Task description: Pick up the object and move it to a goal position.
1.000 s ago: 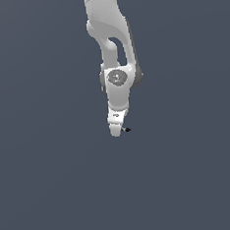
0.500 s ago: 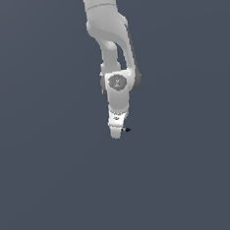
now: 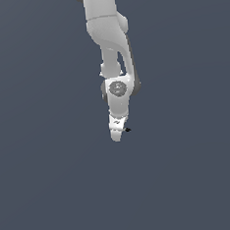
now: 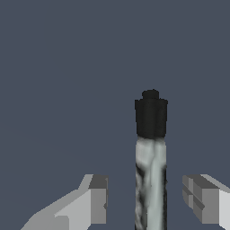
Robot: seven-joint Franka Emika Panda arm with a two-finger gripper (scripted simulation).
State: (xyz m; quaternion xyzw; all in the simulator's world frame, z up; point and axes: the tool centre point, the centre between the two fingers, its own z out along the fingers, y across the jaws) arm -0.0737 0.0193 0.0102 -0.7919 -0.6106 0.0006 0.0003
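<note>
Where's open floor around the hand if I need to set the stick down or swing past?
Nearly everything is bare: the grey surface spreads uninterrupted on both the exterior view's left and right of the arm and below the hand. The only crowded spot is at the hand itself, where the stick lies between the fingers, nearer one.

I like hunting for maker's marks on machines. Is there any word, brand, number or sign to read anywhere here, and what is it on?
None can be read.
The arm's wrist carries a round grey emblem, too blurred to read.
The gripper has small dark specks, too small to tell.
The stick has grey-white mottling and a black end, no text.
</note>
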